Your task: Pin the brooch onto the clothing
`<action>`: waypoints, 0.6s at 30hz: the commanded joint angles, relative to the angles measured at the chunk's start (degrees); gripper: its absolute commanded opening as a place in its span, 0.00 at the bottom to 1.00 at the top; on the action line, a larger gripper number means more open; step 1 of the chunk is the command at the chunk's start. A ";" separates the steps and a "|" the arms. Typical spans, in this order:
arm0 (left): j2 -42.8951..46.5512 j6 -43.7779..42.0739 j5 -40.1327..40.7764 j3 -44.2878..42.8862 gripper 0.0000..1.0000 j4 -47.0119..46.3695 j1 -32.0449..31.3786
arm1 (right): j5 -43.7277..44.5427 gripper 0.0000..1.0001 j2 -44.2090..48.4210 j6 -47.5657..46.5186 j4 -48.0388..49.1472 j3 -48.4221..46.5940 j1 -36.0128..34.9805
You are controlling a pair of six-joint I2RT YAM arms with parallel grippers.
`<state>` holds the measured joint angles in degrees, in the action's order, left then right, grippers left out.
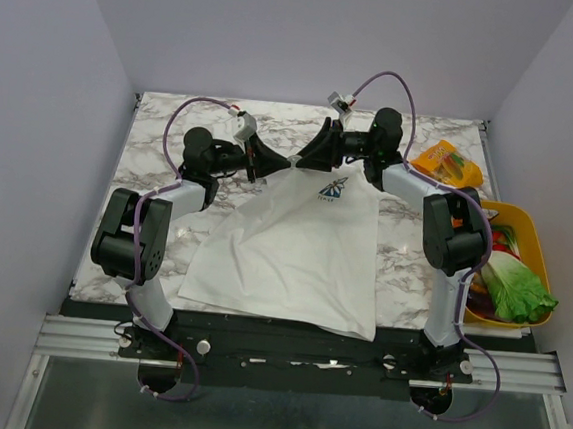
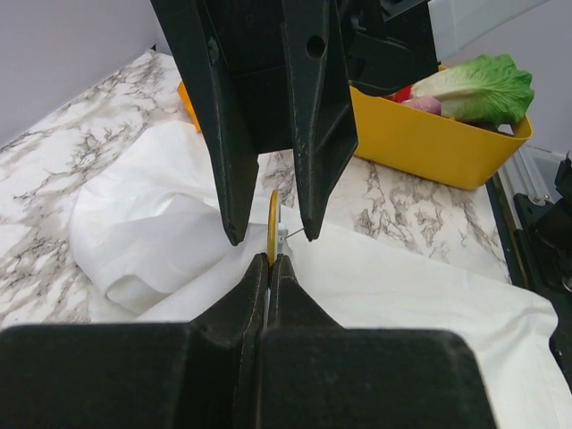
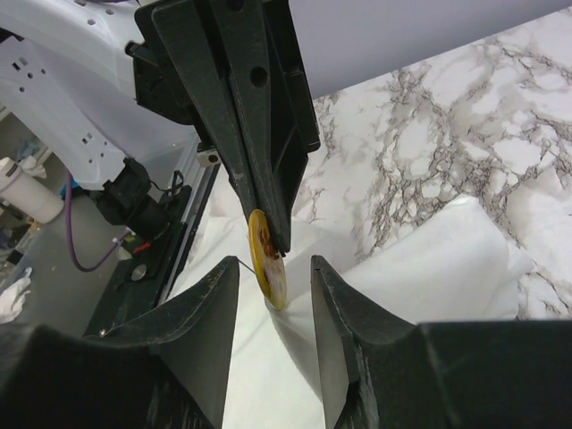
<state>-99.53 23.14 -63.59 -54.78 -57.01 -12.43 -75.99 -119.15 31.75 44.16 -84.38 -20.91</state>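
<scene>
The left gripper (image 2: 269,266) has its jaws pressed together on the lower edge of the brooch (image 3: 267,262), a small gold-yellow disc held upright and edge-on to the left wrist camera. The disc's face (seen from the right wrist) carries some reddish marking, and a thin wire pin (image 3: 238,261) juts out from one side.

The right gripper (image 2: 271,238) faces it from the opposite direction. Its two fingers stand apart, one on each side of the disc, with a gap showing on both sides, so it grips nothing.

Both grippers meet over the far end of the white T-shirt (image 1: 292,260), just left of its blue, white and yellow flower emblem (image 1: 332,190). The shirt lies spread on the marble table (image 1: 174,124), its hem toward the arm bases, and the cloth near the grippers is bunched into a soft fold. The brooch is above that fold; whether it touches the fabric cannot be told.

An orange snack packet (image 1: 449,165) lies at the far right of the table. Near it stands a yellow bin (image 2: 420,138) holding lettuce (image 2: 478,85) and other produce, well apart from the shirt.
</scene>
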 commanded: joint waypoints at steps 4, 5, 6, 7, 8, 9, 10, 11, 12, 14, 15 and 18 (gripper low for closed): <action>-0.49 6.30 -1.53 -0.24 0.00 -9.07 0.03 | -1.01 0.43 -0.82 0.68 2.07 -1.31 -0.28; -0.58 6.57 -1.62 -0.32 0.00 -9.25 -0.31 | -0.92 0.42 -0.90 0.68 2.07 -1.31 -0.54; -0.58 6.66 -1.71 -0.32 0.00 -9.26 -0.49 | -0.66 0.42 -0.99 0.68 1.98 -1.40 -0.63; -0.67 6.57 -1.71 -0.50 0.00 -8.82 -0.58 | -0.66 0.41 -1.08 0.68 1.89 -1.58 -0.80; -0.67 6.40 -1.71 -0.59 0.00 -8.47 -0.76 | -0.65 0.40 -1.43 0.86 1.81 -1.75 -0.89; -0.67 6.13 -1.71 -0.59 0.00 -8.03 -0.93 | -0.48 0.39 -1.61 0.86 1.54 -2.19 -0.89; -0.58 5.52 -1.71 -0.59 0.00 -7.24 -1.02 | -0.48 0.39 -1.70 0.95 1.54 -2.28 -0.89; -0.58 5.17 -1.71 -0.59 0.00 -6.89 -1.02 | -0.39 0.39 -1.61 1.04 1.54 -2.37 -0.89; -0.41 4.82 -1.71 -0.59 0.00 -6.53 -1.11 | -0.30 0.38 -1.61 0.95 1.54 -2.37 -0.89; -0.32 3.94 -1.62 -0.67 0.00 -5.31 -1.20 | -0.22 0.38 -1.52 0.86 1.10 -2.81 -0.89; -0.32 3.59 -1.54 -0.67 0.00 -4.87 -1.28 | -0.22 0.36 -1.61 0.95 0.93 -2.98 -0.98; 0.03 1.92 -1.27 -1.20 0.00 -2.41 -1.55 | -0.13 0.35 -1.78 0.60 -0.04 -3.69 -1.07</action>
<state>-99.61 27.40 -63.66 -54.78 -61.04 -12.78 -76.36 -119.42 32.80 44.27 -85.47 -21.43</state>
